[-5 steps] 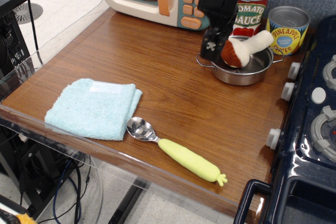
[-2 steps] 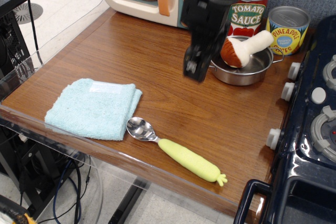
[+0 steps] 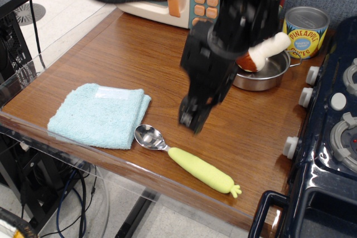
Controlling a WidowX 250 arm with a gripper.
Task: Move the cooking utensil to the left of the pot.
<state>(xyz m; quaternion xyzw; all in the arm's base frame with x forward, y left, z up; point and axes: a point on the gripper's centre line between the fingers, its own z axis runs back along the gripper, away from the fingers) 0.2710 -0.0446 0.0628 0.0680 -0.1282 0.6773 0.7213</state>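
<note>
Observation.image view: our gripper (image 3: pixel 191 116) hovers empty above the spoon (image 3: pixel 186 160) on the counter (image 3: pixel 167 65); we cannot tell its opening.

1. The black arm reaches in from the far right of the scene and slants down toward the near left.
2. Its tool (image 3: pixel 191 120) hangs at the low end, pointing down over the middle of the desk (image 3: pixel 167 59), holding nothing.
3. Motion blur hides how the jaws stand.
</note>
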